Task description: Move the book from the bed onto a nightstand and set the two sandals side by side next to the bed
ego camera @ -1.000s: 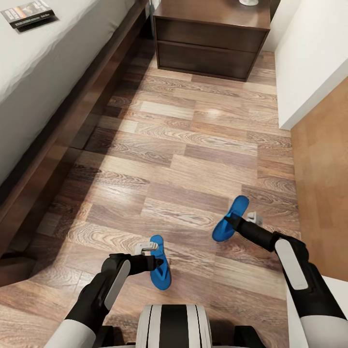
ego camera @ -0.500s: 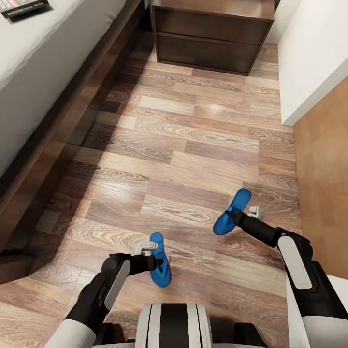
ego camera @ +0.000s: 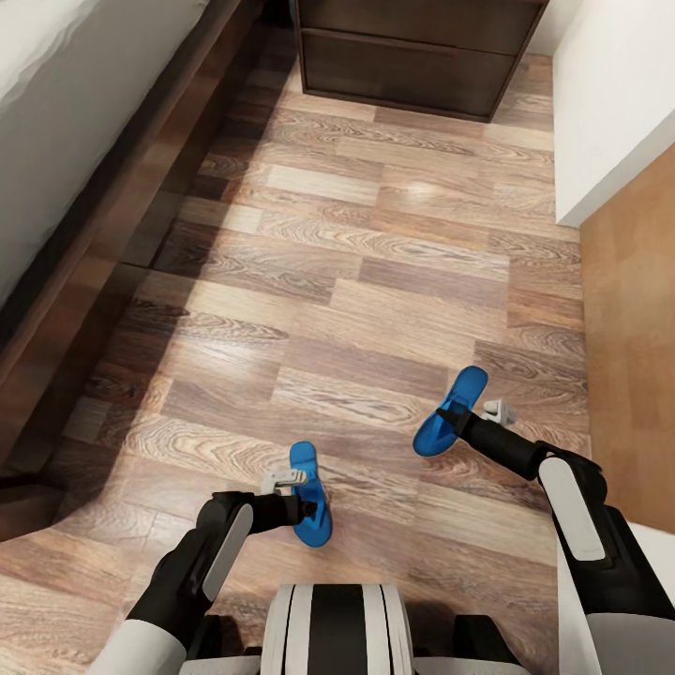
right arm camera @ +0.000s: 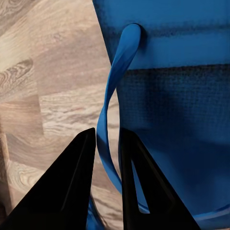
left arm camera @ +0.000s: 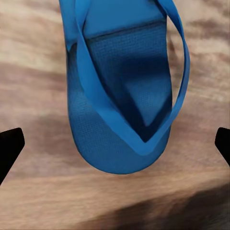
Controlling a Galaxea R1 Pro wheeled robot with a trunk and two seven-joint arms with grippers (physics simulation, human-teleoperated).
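Two blue sandals (ego camera: 310, 495) (ego camera: 451, 411), one bed (ego camera: 56, 141), apparently one nightstand (ego camera: 412, 52).

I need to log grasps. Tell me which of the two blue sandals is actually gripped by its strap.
The right-hand sandal: the right gripper has its fingers closed on its strap. The other sandal lies on the floor between the left gripper's wide-apart fingertips.

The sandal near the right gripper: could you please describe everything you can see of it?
The right-hand sandal is a flat, bright blue flip-flop with a finely textured footbed and a thin blue Y-strap. It lies slanted over the wood plank floor, apart from the other sandal. The right gripper has its dark fingers closed on one strap branch near the sandal's edge.
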